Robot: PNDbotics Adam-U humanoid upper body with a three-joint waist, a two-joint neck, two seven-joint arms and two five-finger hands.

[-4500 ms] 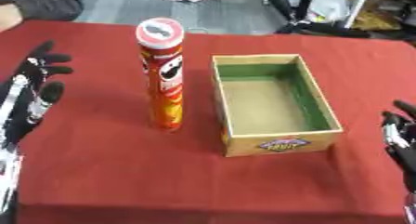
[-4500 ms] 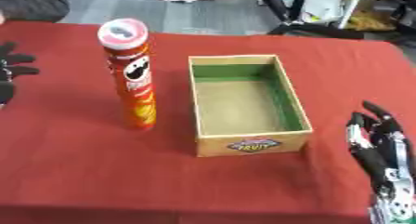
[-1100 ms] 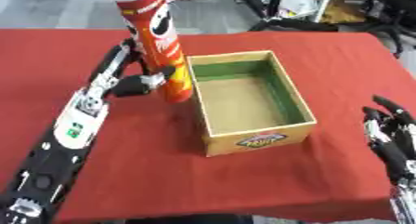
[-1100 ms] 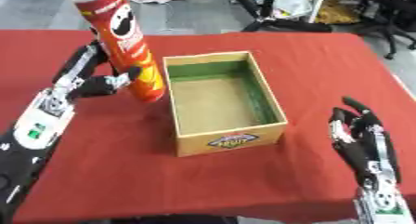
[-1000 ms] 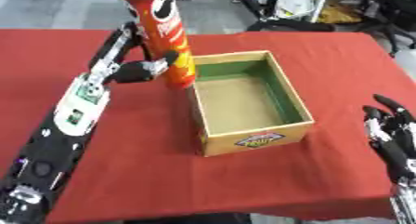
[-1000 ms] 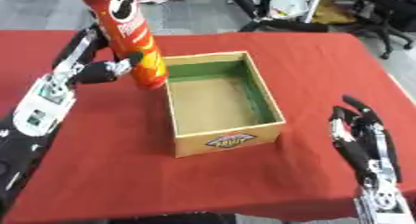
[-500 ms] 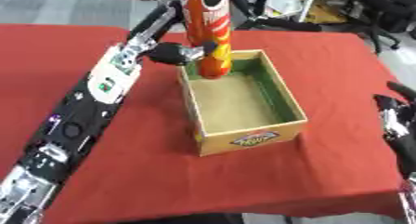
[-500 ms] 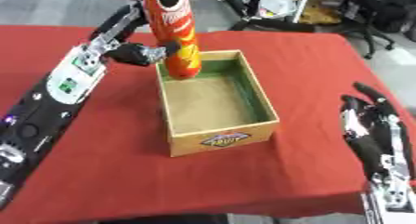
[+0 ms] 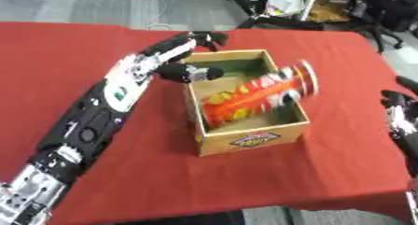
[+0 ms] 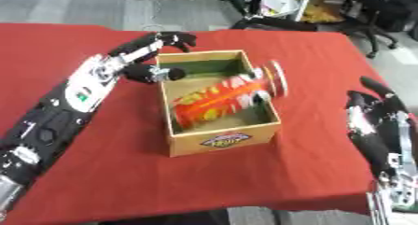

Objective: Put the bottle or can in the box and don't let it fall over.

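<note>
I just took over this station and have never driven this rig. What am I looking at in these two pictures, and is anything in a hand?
Both pictures come from the two eyes of the robot's head camera, looking down at a red table. The black and silver arm from the left ends in the left hand, open at the far left corner of the cardboard box and holding nothing. The crisp can lies tipped over in the box, its top end leaning on the right wall. The right hand rests open at the right edge.
</note>
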